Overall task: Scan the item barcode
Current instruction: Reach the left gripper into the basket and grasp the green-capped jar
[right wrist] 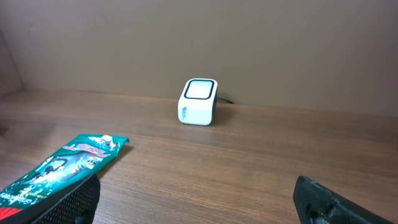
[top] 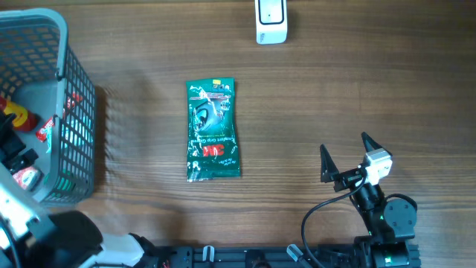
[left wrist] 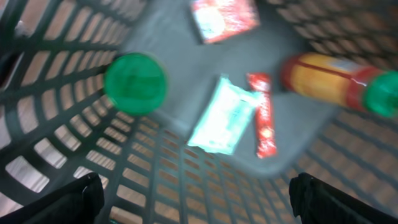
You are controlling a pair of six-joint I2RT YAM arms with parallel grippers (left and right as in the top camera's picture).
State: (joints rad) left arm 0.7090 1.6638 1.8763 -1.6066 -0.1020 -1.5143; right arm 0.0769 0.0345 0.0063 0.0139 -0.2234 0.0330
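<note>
Left claw [left wrist: 196, 200] and right claw [top: 343, 141] both gape wide, holding nothing.

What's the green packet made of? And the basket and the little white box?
Green packet: looks like thin glossy plastic film, crinkled and shiny at the edges. Basket: probably stiff grey plastic, moulded into a grid. White box: likely smooth hard plastic, rounded corners.

Wooden table [top: 335, 97]. Green packet [top: 213, 129] lies flat, ahead-left of my right jaws. White scanner [top: 271, 21] stands farther ahead. Grey basket [top: 78, 126] sits beneath my left jaws.
</note>
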